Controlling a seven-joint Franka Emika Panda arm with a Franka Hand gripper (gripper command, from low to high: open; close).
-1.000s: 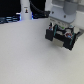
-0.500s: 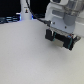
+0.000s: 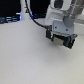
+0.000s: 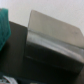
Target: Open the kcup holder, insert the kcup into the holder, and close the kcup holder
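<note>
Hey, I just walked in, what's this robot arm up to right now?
A single robot arm hangs over a pale table, its gripper toward the exterior view's right. That view shows nothing on the table near it. The blurry wrist view shows a dark boxy surface close beneath the camera and something teal at the picture's edge; what either is cannot be told. Whether the jaws are open or holding anything is unclear.

White tabletop (image 3: 25, 55); black cable (image 3: 31, 15) curving above it; dark clutter (image 3: 9, 20) behind
</note>
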